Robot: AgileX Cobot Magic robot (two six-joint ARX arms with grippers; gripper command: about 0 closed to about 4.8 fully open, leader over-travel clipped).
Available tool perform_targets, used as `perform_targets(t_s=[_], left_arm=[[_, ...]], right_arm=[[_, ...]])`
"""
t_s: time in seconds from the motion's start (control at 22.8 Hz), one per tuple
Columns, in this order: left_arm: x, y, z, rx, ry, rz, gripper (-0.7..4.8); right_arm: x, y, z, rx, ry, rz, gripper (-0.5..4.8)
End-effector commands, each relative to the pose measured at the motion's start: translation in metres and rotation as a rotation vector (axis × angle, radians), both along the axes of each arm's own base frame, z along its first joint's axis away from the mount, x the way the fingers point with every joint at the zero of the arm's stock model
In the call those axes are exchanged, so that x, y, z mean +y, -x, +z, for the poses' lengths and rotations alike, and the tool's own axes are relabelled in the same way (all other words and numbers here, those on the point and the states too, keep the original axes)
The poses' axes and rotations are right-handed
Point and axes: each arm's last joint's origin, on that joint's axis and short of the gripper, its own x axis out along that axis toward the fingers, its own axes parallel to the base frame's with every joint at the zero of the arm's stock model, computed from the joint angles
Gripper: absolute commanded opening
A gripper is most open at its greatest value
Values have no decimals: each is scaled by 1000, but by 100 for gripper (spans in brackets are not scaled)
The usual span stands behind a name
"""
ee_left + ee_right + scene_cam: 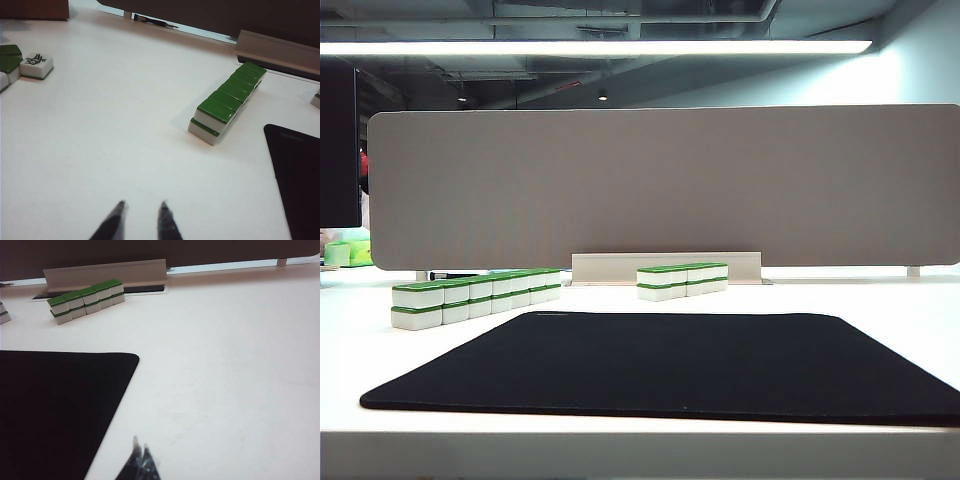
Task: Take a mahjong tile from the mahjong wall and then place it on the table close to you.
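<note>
The mahjong wall (pixel 475 295) is a two-high row of white tiles with green tops on the table (pixel 900 310), left of the black mat. The left wrist view shows it as the mahjong wall (pixel 227 100), well ahead of my left gripper (pixel 142 205). That gripper is open, hovering over bare table (pixel 100 125) with nothing between its tips. A shorter two-high row (pixel 682 280) stands at centre back, seen as the row (pixel 87 300) in the right wrist view. My right gripper (pixel 140 443) is shut and empty beside the mat's corner. Neither gripper appears in the exterior view.
A large black mat (pixel 670 365) covers the middle of the table. A grey partition (pixel 660 185) with a grey foot rail (pixel 665 267) closes off the back. Loose tiles, one face up (pixel 36 65), lie far to the left. A dark pen-like tool (pixel 155 21) lies by the partition.
</note>
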Motion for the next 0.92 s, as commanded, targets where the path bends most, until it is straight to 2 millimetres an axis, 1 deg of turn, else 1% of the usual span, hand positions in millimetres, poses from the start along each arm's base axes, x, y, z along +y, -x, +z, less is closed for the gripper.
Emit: perform_targets(t_s=[0.04, 0.53, 0.92], left_arm=[[0, 0, -1, 9, 1, -6, 80], [0, 0, -1, 10, 2, -7, 80], [-3, 0, 6, -48, 25, -116, 78]], right_arm=[[0, 0, 1, -21, -3, 5, -1], [0, 0, 1, -22, -3, 5, -1], [0, 0, 5, -38, -21, 3, -2]])
